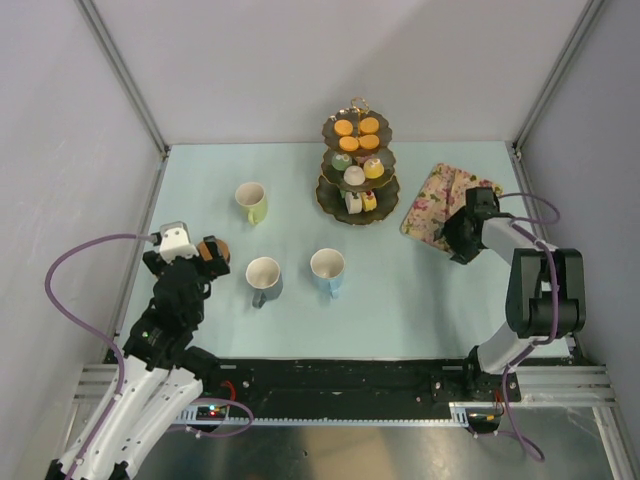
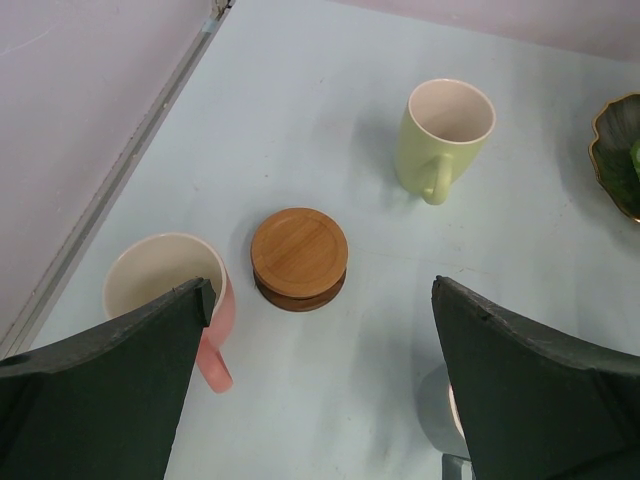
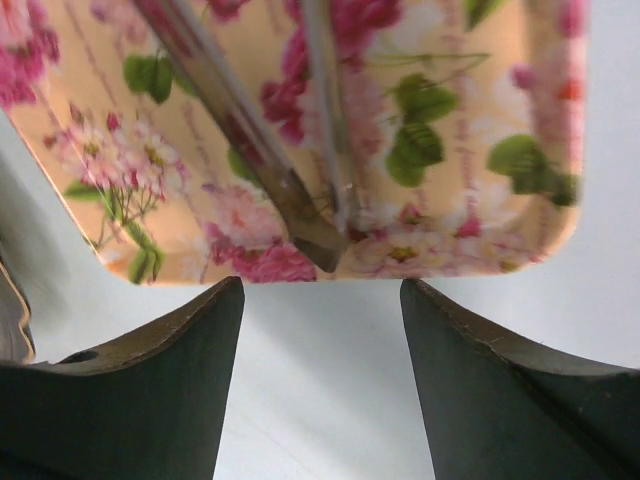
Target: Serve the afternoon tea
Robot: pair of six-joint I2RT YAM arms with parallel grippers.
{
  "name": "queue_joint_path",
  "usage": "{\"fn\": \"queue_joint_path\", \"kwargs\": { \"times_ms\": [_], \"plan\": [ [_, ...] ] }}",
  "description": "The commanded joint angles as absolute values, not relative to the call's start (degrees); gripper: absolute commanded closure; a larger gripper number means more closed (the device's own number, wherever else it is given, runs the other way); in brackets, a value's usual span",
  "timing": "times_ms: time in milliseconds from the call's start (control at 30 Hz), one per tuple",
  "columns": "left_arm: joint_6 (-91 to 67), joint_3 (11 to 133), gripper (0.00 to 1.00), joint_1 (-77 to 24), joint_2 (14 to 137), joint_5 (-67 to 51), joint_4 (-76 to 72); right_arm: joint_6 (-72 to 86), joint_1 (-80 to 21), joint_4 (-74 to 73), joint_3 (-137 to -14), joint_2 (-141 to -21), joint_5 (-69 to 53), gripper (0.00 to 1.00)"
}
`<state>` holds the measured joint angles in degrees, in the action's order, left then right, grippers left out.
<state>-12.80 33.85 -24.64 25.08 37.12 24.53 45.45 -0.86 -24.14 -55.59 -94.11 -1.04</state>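
The left end effector hangs with its jaws wide apart, holding nothing. The stacked coasters lie just ahead of its tips, an empty pink mug sits at its left finger, and an empty yellow-green mug stands farther ahead. The right end effector, jaws apart and empty, faces the floral tray, which carries a metal utensil. Left of that end effector, cakes fill the three-tier stand.
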Motion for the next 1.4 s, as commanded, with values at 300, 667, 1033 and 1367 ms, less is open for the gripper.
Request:
{"fn": "queue_joint_path", "kwargs": {
  "times_ms": [300, 667, 1033, 1367],
  "plan": [
    [-13.00, 34.42, 0.02, -24.94, 24.81, 35.39, 22.70, 38.07, -0.26, -28.47, -55.81, -74.74, 7.81, 0.27],
    [-21.75, 47.61, 0.02, -22.60, 45.17, 26.87, 24.60, 29.24, -17.41, -29.82, -55.85, -62.41, 8.96, 0.23],
    [-27.23, 59.43, 0.02, -3.57, 68.12, 13.06, 28.64, 22.13, -26.08, -29.10, -54.22, -56.54, 4.17, 0.17],
    [-23.45, 69.25, 0.02, 8.40, 88.99, 8.05, 31.35, 20.22, -26.78, -25.22, -52.58, -56.11, 4.36, 0.14]
  ]
}}
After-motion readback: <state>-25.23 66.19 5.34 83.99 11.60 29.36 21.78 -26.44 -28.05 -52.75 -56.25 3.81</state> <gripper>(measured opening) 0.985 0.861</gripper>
